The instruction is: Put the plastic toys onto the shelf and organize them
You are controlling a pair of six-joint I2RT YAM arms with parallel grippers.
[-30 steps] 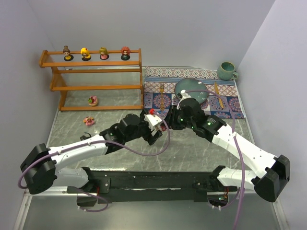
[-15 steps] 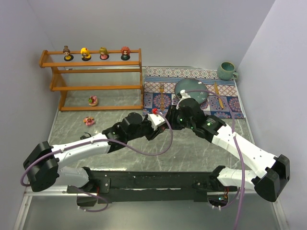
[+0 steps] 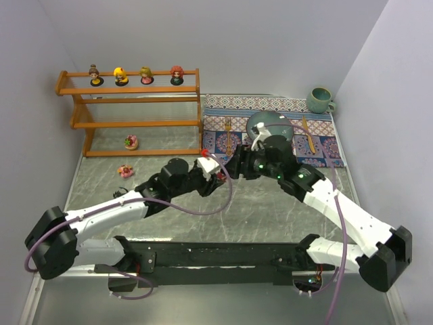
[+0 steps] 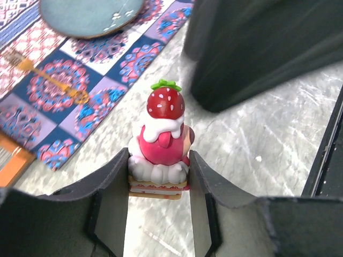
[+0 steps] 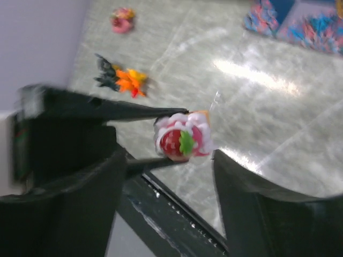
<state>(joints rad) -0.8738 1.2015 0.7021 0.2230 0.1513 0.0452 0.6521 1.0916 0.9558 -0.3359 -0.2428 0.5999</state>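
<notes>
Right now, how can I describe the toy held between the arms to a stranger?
Find the patterned placemat on the right; off its near left corner the left gripper is shut on a small toy. Unlike the dolls on the shelf, it is a pink cake topped with a red strawberry.

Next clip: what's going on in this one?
The left tool is shut on a strawberry-topped cake toy, holding it up over the table near the placemat. The right tool faces it, its jaws open on either side of the toy, not gripping. Four dolls stand on the shelf's top tier. A pink toy and an orange creature lie on the table.
</notes>
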